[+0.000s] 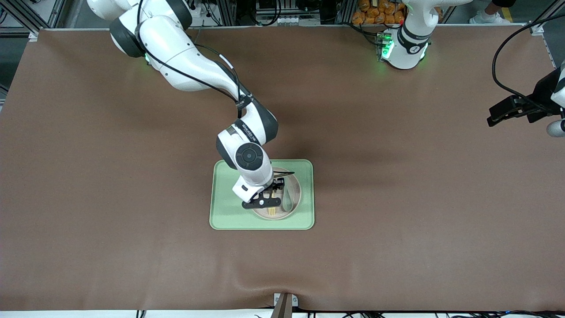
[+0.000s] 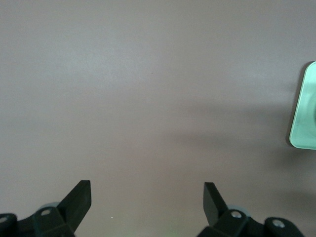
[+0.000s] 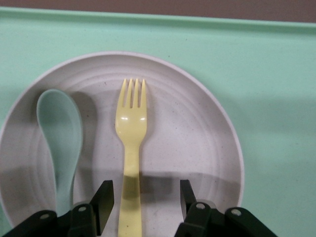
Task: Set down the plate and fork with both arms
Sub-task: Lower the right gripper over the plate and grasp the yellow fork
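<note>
The beige-pink plate (image 1: 295, 189) sits on the green tray (image 1: 225, 212) in the middle of the table. In the right wrist view the plate (image 3: 197, 143) holds the pale-yellow fork (image 3: 131, 128), lying flat, tines pointing away from the gripper. My right gripper (image 1: 271, 201) is low over the plate, open, its fingers (image 3: 104, 200) on either side of the fork's handle and apart from it. The fork's tines (image 1: 272, 212) show just past the gripper. My left gripper (image 1: 494, 115) waits open and empty over bare table (image 2: 147, 197) at the left arm's end.
A grey-green spoon (image 3: 59, 128) lies in the plate beside the fork, also seen in the front view (image 1: 287, 199). The tray's edge (image 2: 306, 108) shows in the left wrist view. Brown mat covers the table around the tray.
</note>
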`<act>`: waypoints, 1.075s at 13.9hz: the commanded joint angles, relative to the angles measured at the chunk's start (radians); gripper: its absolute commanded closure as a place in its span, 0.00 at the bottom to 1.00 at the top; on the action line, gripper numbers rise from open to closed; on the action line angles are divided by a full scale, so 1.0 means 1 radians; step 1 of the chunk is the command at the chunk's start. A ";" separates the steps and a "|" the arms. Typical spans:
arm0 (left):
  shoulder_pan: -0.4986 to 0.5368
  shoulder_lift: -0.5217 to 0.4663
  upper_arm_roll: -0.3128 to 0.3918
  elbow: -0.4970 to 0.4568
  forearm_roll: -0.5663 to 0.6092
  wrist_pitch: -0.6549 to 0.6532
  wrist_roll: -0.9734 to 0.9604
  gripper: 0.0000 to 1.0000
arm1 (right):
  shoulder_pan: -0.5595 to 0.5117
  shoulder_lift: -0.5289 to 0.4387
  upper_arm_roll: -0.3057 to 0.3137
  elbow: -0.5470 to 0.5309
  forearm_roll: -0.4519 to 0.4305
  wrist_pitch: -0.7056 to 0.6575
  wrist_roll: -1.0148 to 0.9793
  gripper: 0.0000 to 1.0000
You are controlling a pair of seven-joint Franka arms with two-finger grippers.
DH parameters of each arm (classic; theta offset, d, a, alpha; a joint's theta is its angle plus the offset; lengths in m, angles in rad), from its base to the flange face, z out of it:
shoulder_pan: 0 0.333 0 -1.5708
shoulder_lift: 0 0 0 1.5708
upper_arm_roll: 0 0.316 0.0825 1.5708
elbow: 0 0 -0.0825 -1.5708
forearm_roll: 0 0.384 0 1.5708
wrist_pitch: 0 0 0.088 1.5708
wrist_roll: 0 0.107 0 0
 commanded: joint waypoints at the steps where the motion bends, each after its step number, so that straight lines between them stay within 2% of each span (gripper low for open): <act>1: 0.002 -0.029 -0.007 -0.019 -0.016 0.007 0.010 0.00 | 0.019 0.025 -0.010 0.032 -0.026 0.001 0.028 0.38; 6: 0.002 -0.029 -0.007 -0.021 -0.023 0.006 0.012 0.00 | 0.025 0.035 -0.010 0.032 -0.042 0.001 0.030 0.47; 10: 0.004 -0.029 -0.005 -0.026 -0.021 -0.006 0.013 0.00 | 0.025 0.040 -0.010 0.032 -0.042 0.000 0.031 0.79; 12: 0.004 -0.037 -0.004 -0.024 -0.015 -0.016 0.013 0.00 | 0.025 0.040 -0.008 0.033 -0.041 0.000 0.051 0.86; 15: 0.004 -0.035 -0.001 -0.024 -0.010 -0.007 0.012 0.00 | 0.019 0.035 -0.007 0.043 -0.036 -0.010 0.057 0.91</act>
